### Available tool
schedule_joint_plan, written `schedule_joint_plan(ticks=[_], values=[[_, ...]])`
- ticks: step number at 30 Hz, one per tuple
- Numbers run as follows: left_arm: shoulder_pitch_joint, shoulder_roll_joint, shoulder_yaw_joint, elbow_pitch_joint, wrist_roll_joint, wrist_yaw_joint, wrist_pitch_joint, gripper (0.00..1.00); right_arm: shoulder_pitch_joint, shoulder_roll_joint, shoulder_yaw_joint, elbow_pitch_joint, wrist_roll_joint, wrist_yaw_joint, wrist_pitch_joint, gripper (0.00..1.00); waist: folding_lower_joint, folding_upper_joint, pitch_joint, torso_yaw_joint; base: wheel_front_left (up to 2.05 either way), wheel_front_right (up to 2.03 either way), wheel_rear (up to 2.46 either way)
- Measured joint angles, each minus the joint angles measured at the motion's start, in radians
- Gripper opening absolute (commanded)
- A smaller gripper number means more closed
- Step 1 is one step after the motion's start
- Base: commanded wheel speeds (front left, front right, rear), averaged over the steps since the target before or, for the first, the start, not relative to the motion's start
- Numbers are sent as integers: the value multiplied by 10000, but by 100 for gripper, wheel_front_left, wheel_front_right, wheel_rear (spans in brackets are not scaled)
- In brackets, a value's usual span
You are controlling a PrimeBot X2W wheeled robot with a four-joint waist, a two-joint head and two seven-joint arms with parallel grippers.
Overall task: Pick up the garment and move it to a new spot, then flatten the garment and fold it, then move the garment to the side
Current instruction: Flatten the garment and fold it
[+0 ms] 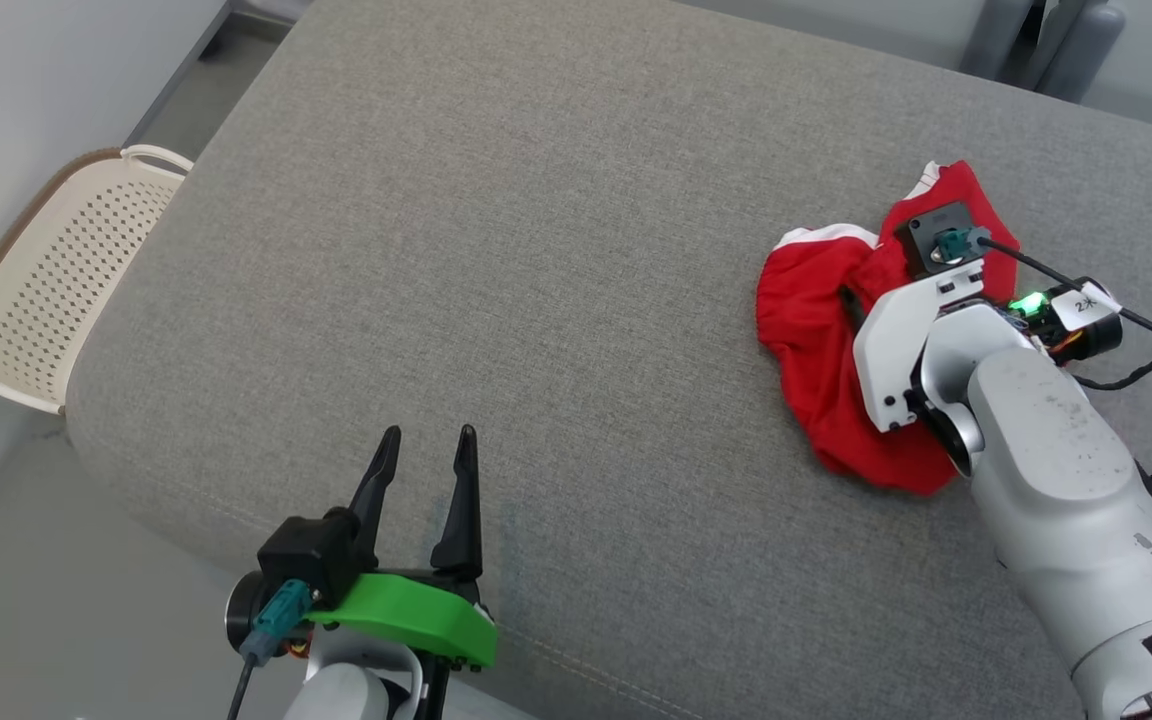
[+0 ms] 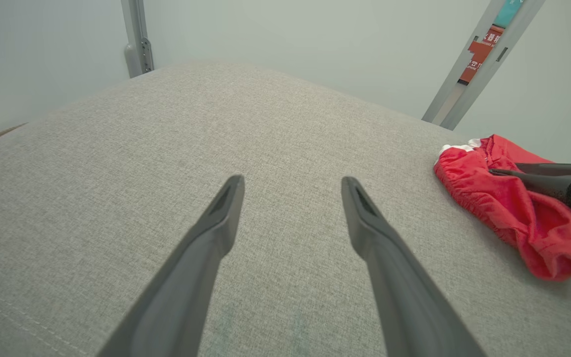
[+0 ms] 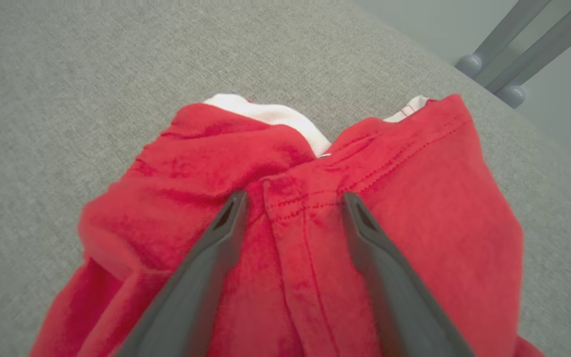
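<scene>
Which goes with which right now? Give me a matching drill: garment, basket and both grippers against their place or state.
Things:
1. garment
2. basket
3. left gripper
4. right gripper

Place or state:
A. off the left edge of the grey cushion
B. open, over bare cushion near the front edge
C. crumpled, red with white trim, on the cushion's right side
D. open, fingers either side of a stitched red seam

Pairs: 1-C, 2-A, 3-B, 4-D
</scene>
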Motion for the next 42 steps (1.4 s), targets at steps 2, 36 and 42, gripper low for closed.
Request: schedule_joint_plan(ticks=[2, 36, 42], values=[[-8, -21, 29, 15, 100, -33, 0, 100, -155, 29, -144, 194, -92, 0, -151, 40, 0, 0, 72, -17, 0, 0, 0], [19, 188, 738, 109, 750, -127, -15, 100, 2727, 1214, -1847, -2301, 1076, 0, -4474, 0, 0, 0, -518, -2435, 0, 0, 0], [32, 284, 721, 4, 750, -77, 59, 100, 4533, 1241, -1751, -3097, 1795, 0, -4654, 0, 0, 0, -677, -2949, 0, 0, 0]])
